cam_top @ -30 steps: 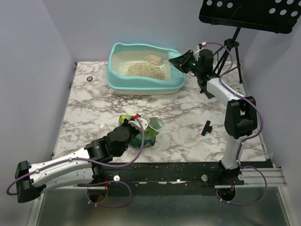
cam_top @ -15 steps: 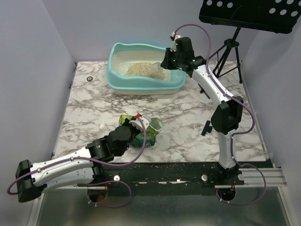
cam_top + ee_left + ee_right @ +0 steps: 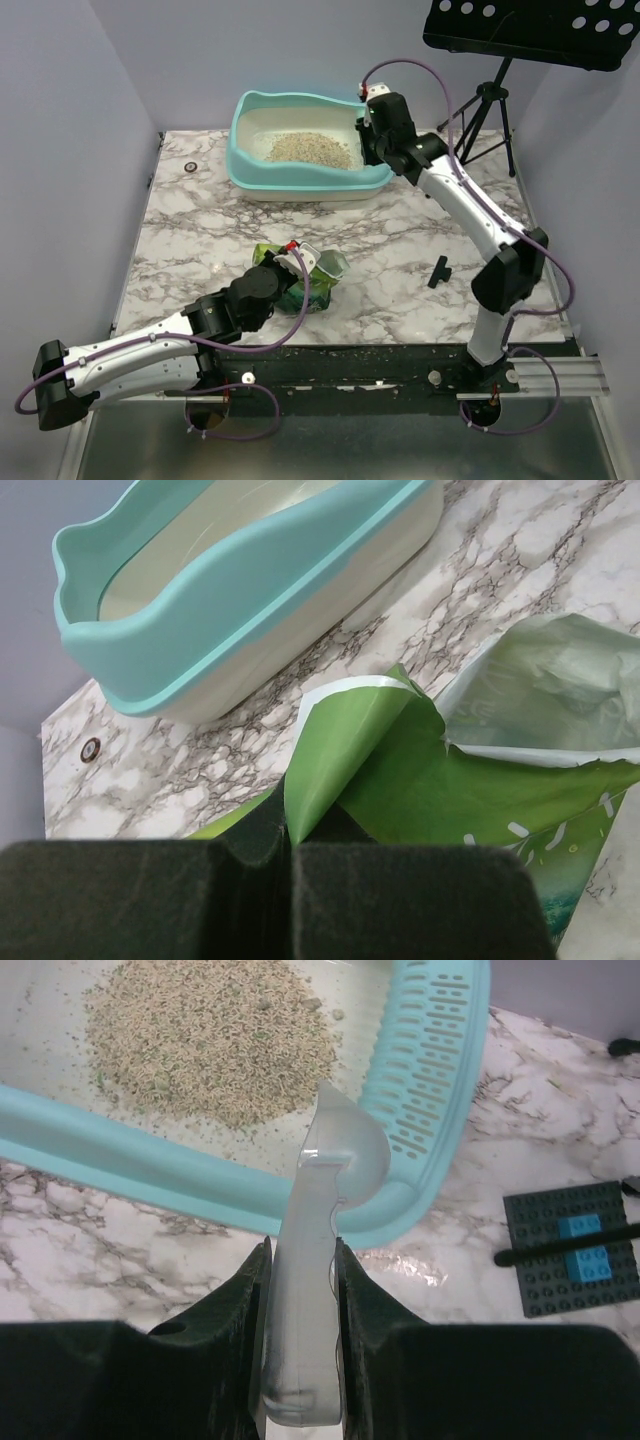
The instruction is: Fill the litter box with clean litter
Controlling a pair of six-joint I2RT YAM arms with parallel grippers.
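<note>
At the near left of the marble table (image 3: pixel 400 240), the left claw (image 3: pixel 290 848) is closed tight on a green flap of the pouch (image 3: pixel 322 283). The pouch is held upright by its top, well short of the box, with its torn mouth gaping and the pale inside showing. Pale specks dot the dark rail (image 3: pixel 350 372) along the near edge. To the right of the pouch, apart from it, a small black part (image 3: pixel 438 270) lies on the marble.

The right arm reaches far across to the box's right end. Its claw (image 3: pixel 300 1272) stands narrow, gripping the flat handle of a clear scoop (image 3: pixel 340 1150). The scoop's bowl points away from the claw and hangs over the box's turquoise rim, just beside the slotted end wall. In the wrist view a dark studded plate (image 3: pixel 570 1250) with blue bricks lies on the marble to the right.

The box (image 3: pixel 300 178) sits at the far middle of the table. Inside, a pile of tan litter (image 3: pixel 200 1035) rests on the cream floor, with loose grains scattered around it.

A small round fitting (image 3: pixel 190 166) sits left of the box. Behind the far right corner stands a tripod (image 3: pixel 488 105) carrying a black perforated tray (image 3: pixel 530 30).
</note>
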